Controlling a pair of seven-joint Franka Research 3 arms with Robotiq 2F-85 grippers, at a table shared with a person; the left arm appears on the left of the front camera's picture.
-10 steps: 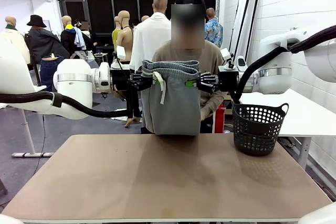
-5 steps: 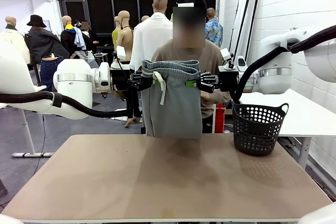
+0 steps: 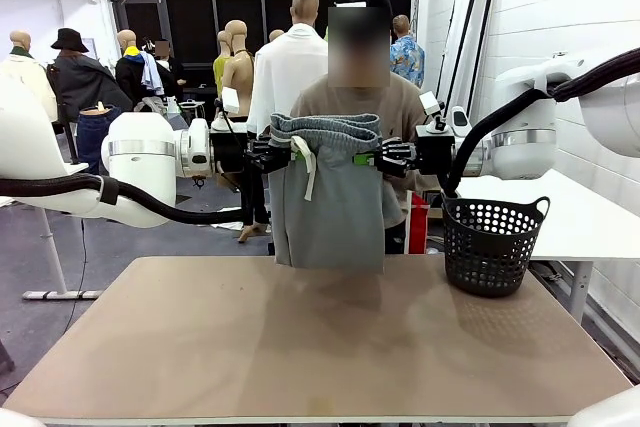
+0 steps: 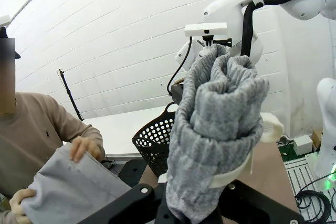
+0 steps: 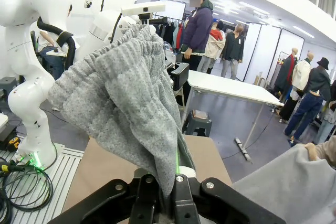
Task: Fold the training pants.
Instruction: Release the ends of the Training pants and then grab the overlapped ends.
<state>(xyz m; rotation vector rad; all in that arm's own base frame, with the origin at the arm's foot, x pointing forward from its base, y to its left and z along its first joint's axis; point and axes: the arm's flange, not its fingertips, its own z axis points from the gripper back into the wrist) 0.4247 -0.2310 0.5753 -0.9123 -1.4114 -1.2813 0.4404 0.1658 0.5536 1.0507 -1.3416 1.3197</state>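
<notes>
1. The black, green-padded left gripper (image 3: 272, 155), left of the front view's centre, is clamped tight on one end of the gathered waistband of the light grey soft jersey training pants (image 3: 330, 209).
2. The matching right gripper (image 3: 376, 158), right of centre, is pinched on the other end of the waistband, at the same height.
3. The pants hang in the middle of the front view, waistband bunched on top between the two grippers, above the far edge of the flat tan table (image 3: 320, 347).
4. A white drawstring (image 3: 303, 162) dangles near the left gripper.
5. In the lower left of the left wrist view, the person's hand (image 4: 84, 147) holds a smooth stretch of grey fabric.
6. A black perforated plastic basket (image 3: 495, 245) stands at the table's right, apart from the pants.
</notes>
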